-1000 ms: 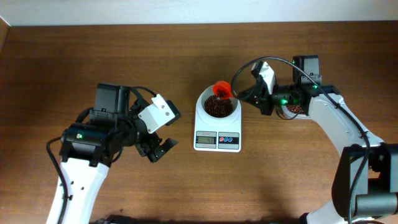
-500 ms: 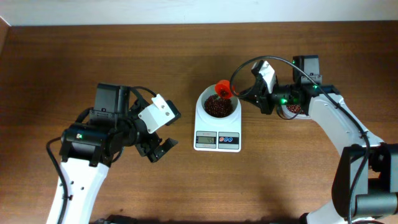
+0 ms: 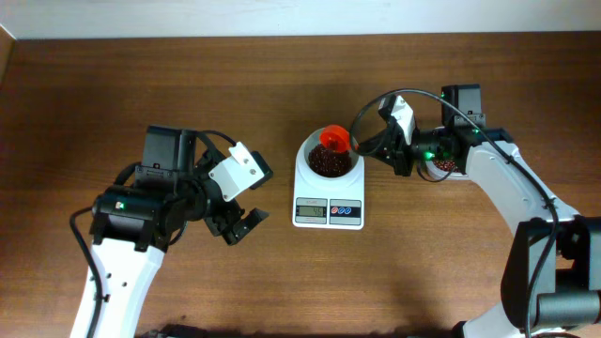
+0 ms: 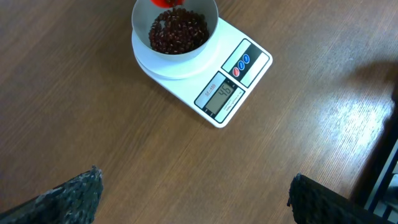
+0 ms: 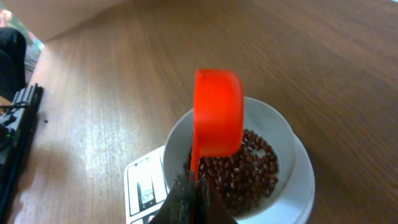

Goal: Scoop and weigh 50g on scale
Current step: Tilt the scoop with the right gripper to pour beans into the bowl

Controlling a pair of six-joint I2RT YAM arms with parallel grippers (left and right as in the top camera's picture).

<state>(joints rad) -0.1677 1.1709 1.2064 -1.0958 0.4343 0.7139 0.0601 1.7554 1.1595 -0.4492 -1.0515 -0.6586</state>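
The white scale (image 3: 328,212) stands mid-table, and the white bowl (image 3: 328,161) on it holds red beans. My right gripper (image 3: 368,147) is shut on the handle of a red scoop (image 3: 333,140), which hangs over the bowl's far rim. In the right wrist view the scoop (image 5: 217,118) is above the beans in the bowl (image 5: 292,155), with the gripper (image 5: 193,202) closed on the handle. My left gripper (image 3: 242,223) is open and empty over bare wood, left of the scale. Its view shows the scale (image 4: 233,81), the bowl (image 4: 177,31) and both fingertips (image 4: 74,196) wide apart.
A container of red beans (image 3: 443,165) sits at the right, mostly hidden under my right arm. The back edge of the table runs along the top of the overhead view. Bare wood surrounds the scale.
The red scoop has turned over the bowl and sits slightly lower and nearer the beans. The left arm has not moved.
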